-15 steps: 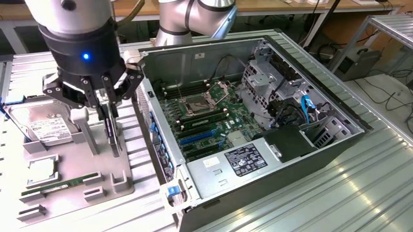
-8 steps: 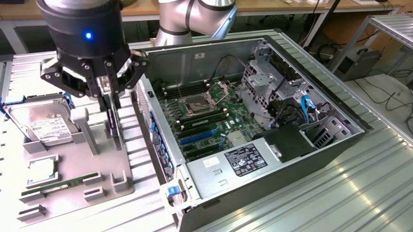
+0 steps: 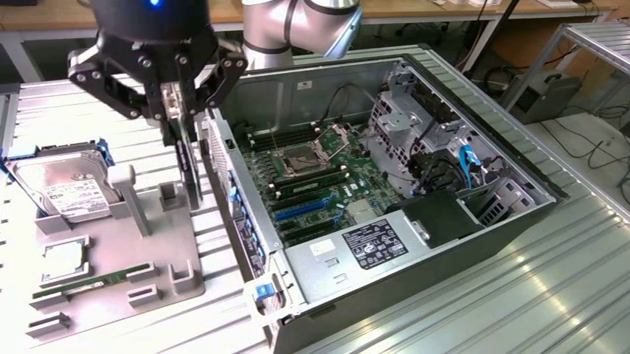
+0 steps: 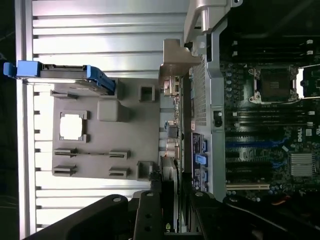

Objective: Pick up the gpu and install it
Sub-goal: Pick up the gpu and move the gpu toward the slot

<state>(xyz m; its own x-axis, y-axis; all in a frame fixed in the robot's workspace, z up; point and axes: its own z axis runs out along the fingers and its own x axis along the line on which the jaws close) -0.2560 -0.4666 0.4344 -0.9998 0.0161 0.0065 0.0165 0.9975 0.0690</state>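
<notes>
The gpu (image 3: 185, 169) is a thin black card seen edge-on, hanging upright from my gripper (image 3: 183, 110), which is shut on its upper edge. It hangs by the edge of the grey tray (image 3: 128, 243) that faces the open computer case (image 3: 512, 184), close to the case's rear wall. In the wrist view the gpu (image 4: 171, 132) runs away from my gripper (image 4: 170, 205), with its silver end bracket (image 4: 176, 57) at the far end. It lies between the tray (image 4: 135, 135) and the case wall. The motherboard (image 3: 315, 184) with blue card slots (image 3: 305, 210) lies inside the case.
On the tray lie a silver hard drive (image 3: 64, 188) with blue rails, a square processor chip (image 3: 61, 259) and a slim green memory stick (image 3: 94, 284). Grey holder posts (image 3: 172, 195) stand beside the card. Drive cages and cables (image 3: 462, 166) crowd the case on the exterior view's right.
</notes>
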